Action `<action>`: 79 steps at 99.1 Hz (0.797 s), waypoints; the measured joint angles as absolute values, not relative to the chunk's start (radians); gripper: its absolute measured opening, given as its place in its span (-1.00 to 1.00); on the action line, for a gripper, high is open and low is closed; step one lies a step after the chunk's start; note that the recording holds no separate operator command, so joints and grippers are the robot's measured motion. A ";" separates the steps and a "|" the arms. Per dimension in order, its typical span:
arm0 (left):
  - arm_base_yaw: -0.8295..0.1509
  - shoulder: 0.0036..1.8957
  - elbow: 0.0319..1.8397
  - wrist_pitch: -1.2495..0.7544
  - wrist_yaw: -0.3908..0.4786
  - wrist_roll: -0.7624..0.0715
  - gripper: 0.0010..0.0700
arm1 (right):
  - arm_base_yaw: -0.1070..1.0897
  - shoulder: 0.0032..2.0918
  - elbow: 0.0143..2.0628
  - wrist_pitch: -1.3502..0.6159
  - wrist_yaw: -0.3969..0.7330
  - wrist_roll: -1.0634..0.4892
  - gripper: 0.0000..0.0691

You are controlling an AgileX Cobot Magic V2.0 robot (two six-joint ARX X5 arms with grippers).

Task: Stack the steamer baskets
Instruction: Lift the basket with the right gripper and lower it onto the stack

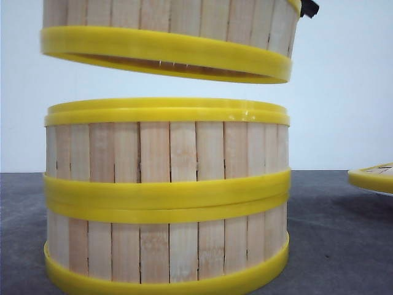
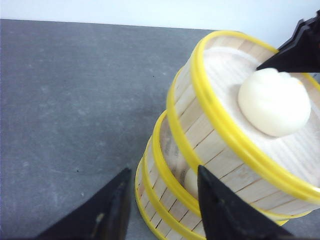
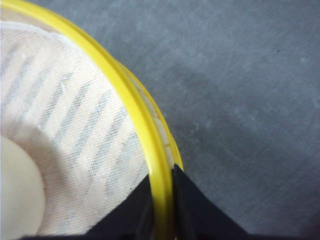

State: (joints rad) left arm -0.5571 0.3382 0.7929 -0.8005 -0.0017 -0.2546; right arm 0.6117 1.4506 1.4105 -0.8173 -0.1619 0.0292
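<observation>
The third steamer basket [image 1: 169, 40] is hanging just above the two stacked steamer baskets [image 1: 166, 196] on the grey table [image 1: 331, 233], clear of them. The right gripper [image 3: 162, 200] is pinching its rim; a white bun [image 2: 274, 101] is sitting inside. The left gripper [image 2: 162, 210] is standing open, holding nothing, beside the stack.

Bamboo-slat steamer baskets [image 1: 166, 196], glossy plastic rims

Dark grey table [image 1: 344, 246], two stacked steamer baskets [image 1: 166, 196] on it, yellow-rimmed lid [image 1: 372, 177] at right.

Dark grey tabletop [image 1: 344, 246], plain white wall [image 1: 344, 92] behind, even light
</observation>
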 joint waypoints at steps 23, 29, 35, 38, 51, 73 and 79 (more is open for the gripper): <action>-0.557 0.338 0.793 -0.801 -0.002 -0.255 -0.34 | 0.613 1.477 1.411 -0.817 -0.144 0.038 -0.92; -0.557 0.338 0.793 -0.801 -0.002 -0.255 -0.34 | 0.613 1.484 1.411 -0.818 -0.144 0.041 -0.92; -0.557 0.338 0.793 -0.801 -0.002 -0.255 -0.34 | 0.614 1.491 1.411 -0.818 -0.145 0.042 -0.92; -0.557 0.338 0.793 -0.801 -0.002 -0.255 -0.34 | 0.614 1.494 1.411 -0.818 -0.144 0.042 -0.92; -0.557 0.338 0.793 -0.801 -0.001 -0.255 -0.34 | 0.614 1.502 1.411 -0.819 -0.139 0.043 -0.92; -0.557 0.338 0.793 -0.801 0.006 -0.255 -0.34 | 0.614 1.508 1.411 -0.828 -0.128 0.044 -0.92; -0.557 0.338 0.793 -0.801 0.006 -0.255 -0.34 | 0.613 1.513 1.411 -0.837 -0.126 0.049 -0.92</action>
